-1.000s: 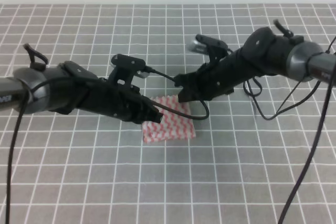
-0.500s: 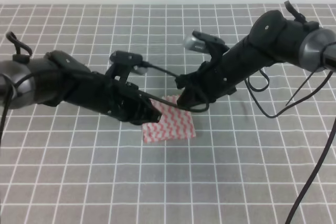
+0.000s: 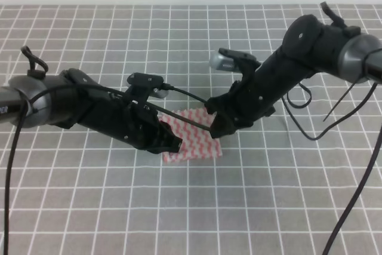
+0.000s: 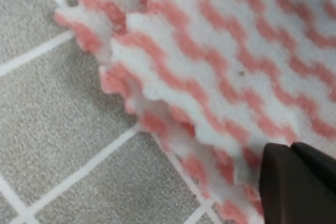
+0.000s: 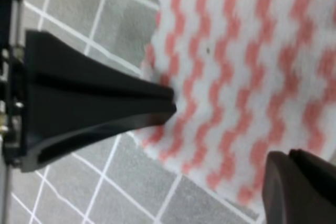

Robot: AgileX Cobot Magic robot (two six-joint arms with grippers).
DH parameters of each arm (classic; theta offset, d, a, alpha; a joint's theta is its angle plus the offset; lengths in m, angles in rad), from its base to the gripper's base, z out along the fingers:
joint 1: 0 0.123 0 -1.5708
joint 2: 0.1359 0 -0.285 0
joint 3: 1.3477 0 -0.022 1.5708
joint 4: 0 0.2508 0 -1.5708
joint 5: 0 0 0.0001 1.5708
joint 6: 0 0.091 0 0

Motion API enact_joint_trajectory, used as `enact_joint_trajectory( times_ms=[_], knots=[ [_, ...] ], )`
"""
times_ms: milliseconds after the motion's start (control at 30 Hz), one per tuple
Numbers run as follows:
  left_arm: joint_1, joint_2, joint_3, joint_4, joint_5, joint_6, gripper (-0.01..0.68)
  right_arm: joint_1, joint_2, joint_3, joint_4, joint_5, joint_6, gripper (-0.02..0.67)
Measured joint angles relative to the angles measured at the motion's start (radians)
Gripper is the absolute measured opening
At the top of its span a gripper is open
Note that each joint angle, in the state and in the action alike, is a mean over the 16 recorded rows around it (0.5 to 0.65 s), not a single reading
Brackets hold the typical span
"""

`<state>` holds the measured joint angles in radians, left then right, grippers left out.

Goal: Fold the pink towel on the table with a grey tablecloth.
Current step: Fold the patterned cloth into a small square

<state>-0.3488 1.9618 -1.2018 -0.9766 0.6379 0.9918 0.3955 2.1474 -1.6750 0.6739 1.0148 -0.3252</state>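
The pink towel [image 3: 194, 138] lies folded on the table with a grey tablecloth [image 3: 268, 195], a small zigzag-striped rectangle with stacked serrated edges [image 4: 157, 93]. My left gripper [image 3: 174, 145] is shut and low at the towel's left edge. In the right wrist view its closed fingers [image 5: 94, 98] end in a tip resting on the towel [image 5: 247, 66]. My right gripper [image 3: 218, 128] is shut at the towel's upper right edge. Its fingers [image 5: 294, 182] hover close over the cloth. In the left wrist view the left gripper [image 4: 291, 150] sits over the towel's near side.
Black cables hang from the right arm [image 3: 310, 52] and trail down the table's right side [image 3: 358, 171]. A cable [image 3: 185, 114] crosses above the towel between the two arms. The gridded cloth [image 4: 52, 108] stretches on all sides.
The right gripper has come down and slightly right onto the towel's right edge. The left gripper has shifted a little lower along the left edge. The towel has kept its place and shape.
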Motion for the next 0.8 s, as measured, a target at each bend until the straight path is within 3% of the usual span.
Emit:
enact_joint_trajectory(
  times_ms=[467,800],
  knots=[
    [0.0,-0.031,-0.002,0.001,-0.032,0.0,-0.001,0.0,-0.002,0.0,-0.013,0.016,0.008,-0.015],
    [0.0,-0.221,0.026,-0.007,-0.096,0.004,-0.001,0.0,-0.166,0.027,-0.074,0.012,0.027,-0.015]
  ],
)
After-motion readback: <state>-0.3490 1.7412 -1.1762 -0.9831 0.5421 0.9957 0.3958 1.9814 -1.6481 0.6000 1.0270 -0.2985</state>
